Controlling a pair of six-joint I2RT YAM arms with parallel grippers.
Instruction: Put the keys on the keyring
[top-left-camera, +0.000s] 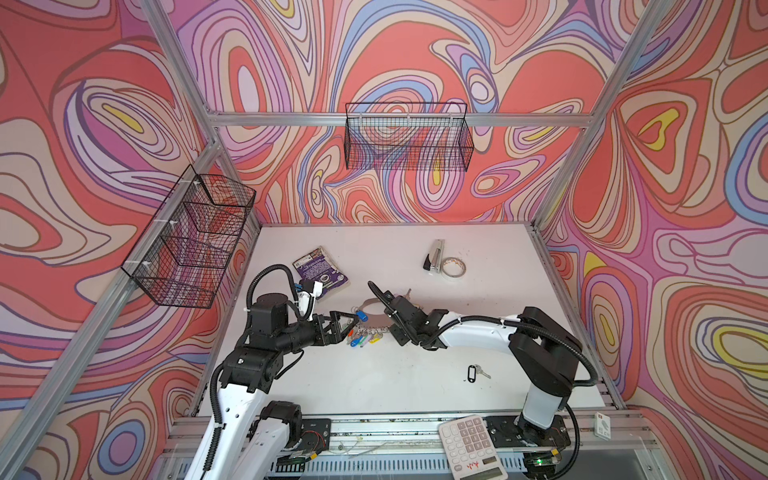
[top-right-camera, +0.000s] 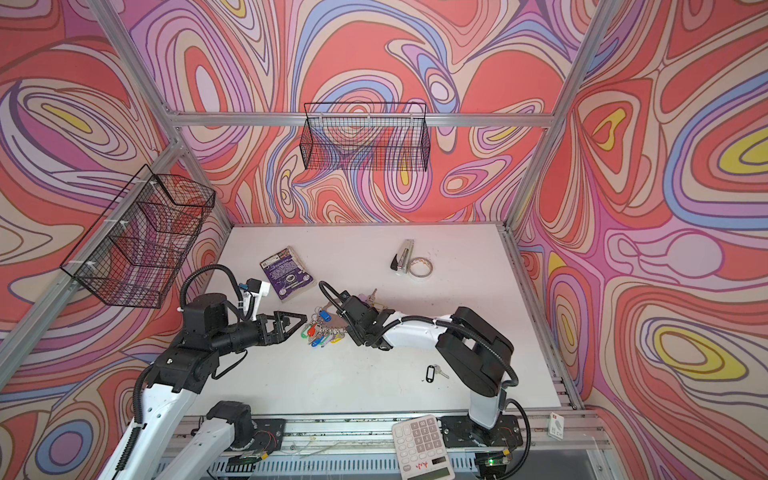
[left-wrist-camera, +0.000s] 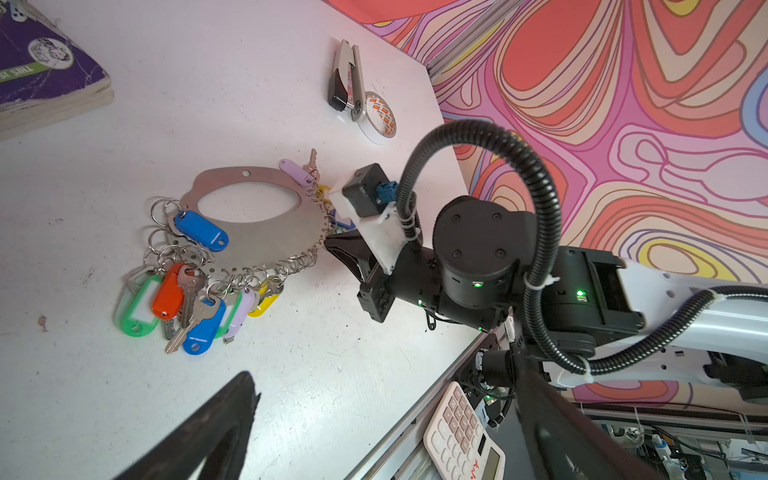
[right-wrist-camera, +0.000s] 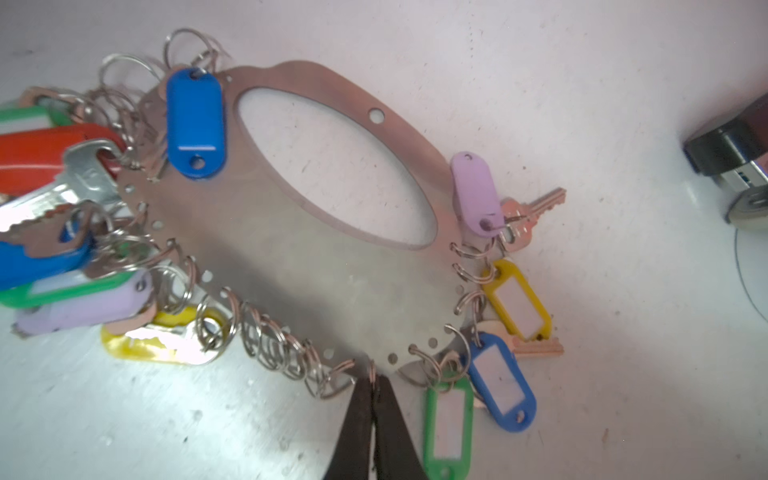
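Observation:
The keys (top-left-camera: 473, 372) (top-right-camera: 432, 372), a small silver key on a black-rimmed tag, lie alone on the white table near the right arm's base. The keyring (left-wrist-camera: 266, 241) (right-wrist-camera: 291, 270) is a flat grey oval plate lying mid-table (top-left-camera: 374, 318), its edge hung with small rings and colour-tagged keys. My right gripper (right-wrist-camera: 372, 376) (left-wrist-camera: 328, 243) is at the plate's rim, shut on one small ring. In both top views its fingertips are hidden under its wrist. My left gripper (top-left-camera: 353, 324) (left-wrist-camera: 382, 386) hovers open just left of the tagged bunch, holding nothing.
A purple book (top-left-camera: 320, 270) lies at the back left. A stapler (top-left-camera: 434, 255) and a tape roll (top-left-camera: 453, 268) are at the back right. A calculator (top-left-camera: 469, 446) rests on the front rail. Wire baskets (top-left-camera: 409, 137) (top-left-camera: 191, 241) hang on the walls.

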